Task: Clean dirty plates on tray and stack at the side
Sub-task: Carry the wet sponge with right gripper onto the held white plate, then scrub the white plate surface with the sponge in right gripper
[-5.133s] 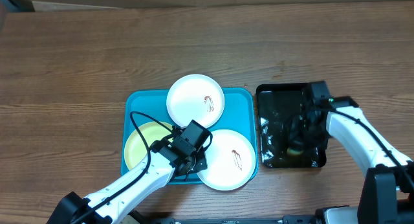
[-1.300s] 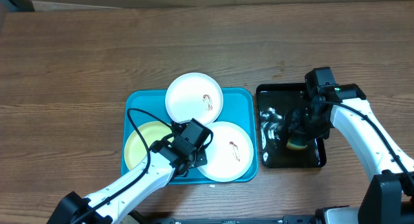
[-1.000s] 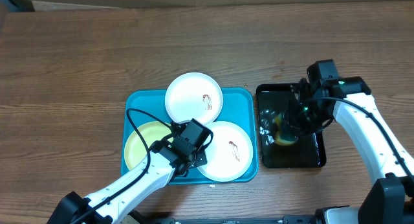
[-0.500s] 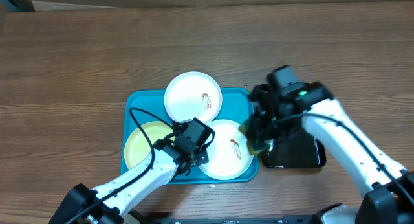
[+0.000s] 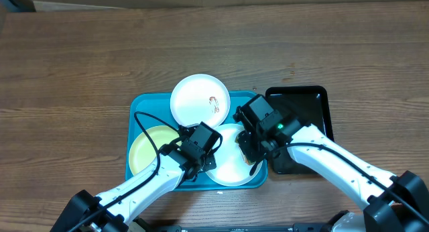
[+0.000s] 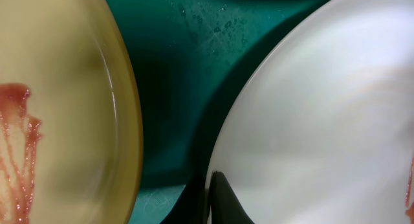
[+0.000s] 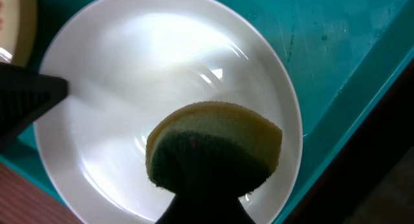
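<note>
On the turquoise tray [image 5: 144, 108] lie three plates. A white plate [image 5: 200, 101] with a brown smear sits at the back, and a pale yellow plate [image 5: 146, 151] [image 6: 65, 107] with a red smear at the front left. My left gripper [image 5: 203, 157] [image 6: 212, 188] is shut on the rim of the front white plate [image 5: 226, 167] [image 6: 323, 120] [image 7: 162, 68]. My right gripper [image 5: 249, 146] [image 7: 207, 188] is shut on a yellow-and-green sponge [image 5: 253, 155] [image 7: 213, 143] that rests on this plate's right side.
A glossy black tray [image 5: 305, 118] with water in it stands right of the turquoise one. Brown wooden tabletop [image 5: 80, 64] surrounds both trays. The left arm's cable [image 5: 141, 128] loops over the yellow plate.
My right arm has carried the sponge left, out of the black tray and onto the front white plate. The left gripper has kept its hold on that plate's rim.
</note>
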Tool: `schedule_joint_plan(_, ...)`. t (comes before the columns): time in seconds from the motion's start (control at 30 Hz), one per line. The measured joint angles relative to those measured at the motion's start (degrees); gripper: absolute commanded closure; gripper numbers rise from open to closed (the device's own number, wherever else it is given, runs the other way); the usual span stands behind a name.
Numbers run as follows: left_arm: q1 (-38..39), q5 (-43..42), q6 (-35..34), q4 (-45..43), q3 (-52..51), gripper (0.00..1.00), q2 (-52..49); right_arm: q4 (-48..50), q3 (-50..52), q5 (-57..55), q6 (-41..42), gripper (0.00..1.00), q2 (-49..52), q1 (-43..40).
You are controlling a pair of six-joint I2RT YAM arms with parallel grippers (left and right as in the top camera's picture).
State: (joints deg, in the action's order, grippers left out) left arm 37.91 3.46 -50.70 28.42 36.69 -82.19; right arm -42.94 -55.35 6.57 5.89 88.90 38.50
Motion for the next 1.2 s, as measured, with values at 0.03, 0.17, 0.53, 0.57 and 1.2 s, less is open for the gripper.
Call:
schedule_joint_plan(0.03, 0.00, 0.00, 0.00, 0.00, 0.00, 0.96, 0.00, 0.98, 0.66, -0.55, 0.07, 0.96, 0.00, 0.24)
schedule_joint_plan(0.17, 0.00, 0.00, 0.00, -0.02, 0.00, 0.96, -0.02, 6.36, 3.48, -2.36, -0.07, 0.96, 0.00, 0.28)
schedule_joint_plan(0.53, 0.00, -0.02, 0.00, -0.04, 0.00, 0.96, 0.00, 10.21, 4.37, -4.98, -10.34, 0.96, 0.50, 0.26)
schedule_joint_plan(0.57, 0.00, -0.02, 0.00, -0.04, 0.00, 0.96, 0.00, 10.60, 4.37, -4.59, -11.89, 0.96, 0.52, 0.28)
schedule_joint_plan(1.2, 0.00, -0.02, 0.00, -0.07, 0.00, 0.96, -0.02, 13.40, 4.37, -1.42, -33.51, 0.96, 1.07, 0.26)
